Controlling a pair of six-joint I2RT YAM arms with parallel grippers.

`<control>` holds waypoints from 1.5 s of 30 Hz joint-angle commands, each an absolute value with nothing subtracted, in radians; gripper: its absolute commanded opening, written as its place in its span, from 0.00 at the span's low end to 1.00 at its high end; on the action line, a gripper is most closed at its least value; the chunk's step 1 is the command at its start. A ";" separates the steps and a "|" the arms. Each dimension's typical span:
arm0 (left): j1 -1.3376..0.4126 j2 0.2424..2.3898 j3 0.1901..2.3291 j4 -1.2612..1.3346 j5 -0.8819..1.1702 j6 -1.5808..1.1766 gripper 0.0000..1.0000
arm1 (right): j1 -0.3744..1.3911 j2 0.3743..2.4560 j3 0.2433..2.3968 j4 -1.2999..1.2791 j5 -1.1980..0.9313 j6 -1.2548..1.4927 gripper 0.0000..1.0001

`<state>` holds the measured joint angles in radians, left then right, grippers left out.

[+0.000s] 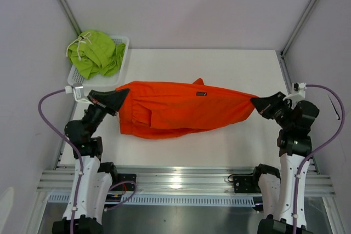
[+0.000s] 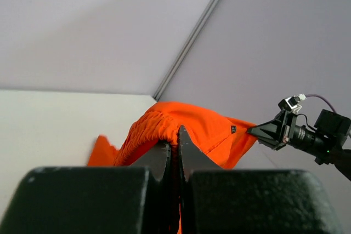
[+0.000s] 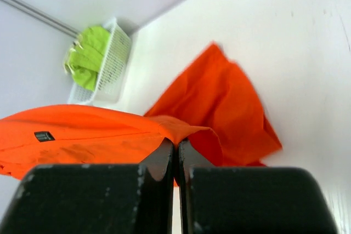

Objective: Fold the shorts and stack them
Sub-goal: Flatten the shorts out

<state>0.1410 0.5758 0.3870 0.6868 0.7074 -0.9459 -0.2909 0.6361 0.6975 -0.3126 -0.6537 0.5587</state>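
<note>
The orange shorts point(image 1: 181, 109) hang stretched between both arms above the white table point(image 1: 230, 69), sagging in the middle. My left gripper point(image 1: 124, 95) is shut on their gathered waistband end point(image 2: 159, 124); my right gripper point(image 1: 254, 102) is shut on the opposite hem corner point(image 3: 175, 127). A small dark logo point(image 1: 201, 94) shows on the upper fabric. In the right wrist view a loose orange leg point(image 3: 219, 108) droops toward the table. The lime green shorts point(image 1: 96, 53) lie bunched in the white mesh basket point(image 1: 123, 42) at the back left, white drawstring on top.
The basket stands at the table's back-left corner against the left wall. Enclosure walls and metal frame posts point(image 1: 307, 9) close in the back and sides. The aluminium rail point(image 1: 181, 182) with the arm bases runs along the near edge.
</note>
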 commanded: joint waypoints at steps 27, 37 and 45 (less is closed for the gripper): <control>0.146 0.673 1.367 -0.152 0.667 -0.965 0.00 | -0.362 0.725 1.569 -0.416 -0.693 0.607 0.00; 0.146 0.586 1.388 -0.038 0.623 -1.009 0.00 | -0.296 0.660 1.686 -0.515 -0.521 0.551 0.00; 0.134 0.497 1.586 -0.126 0.466 -0.924 0.00 | 0.039 0.598 1.805 -0.567 -0.187 0.474 0.00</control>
